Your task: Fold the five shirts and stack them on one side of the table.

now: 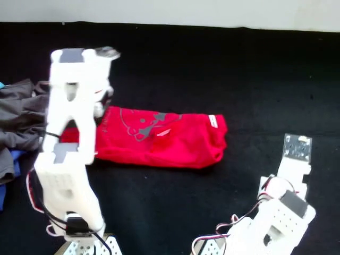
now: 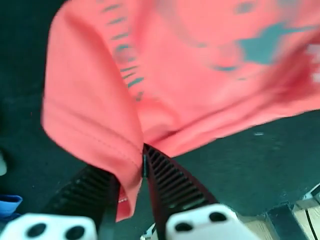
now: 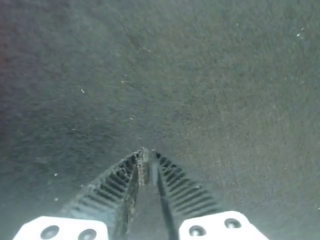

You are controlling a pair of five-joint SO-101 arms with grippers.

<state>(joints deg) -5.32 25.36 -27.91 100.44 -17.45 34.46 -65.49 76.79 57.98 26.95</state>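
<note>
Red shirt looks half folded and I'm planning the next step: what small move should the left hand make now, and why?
The left hand is shut on an edge of the red shirt, which lies as a long band. So probably lift that end and carry it across toward the other end, halving it.

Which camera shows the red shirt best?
The high view: most of the folded shirt, on the table. The left wrist view has one corner, pinched in the left hand. The right wrist view faces the table.
</note>
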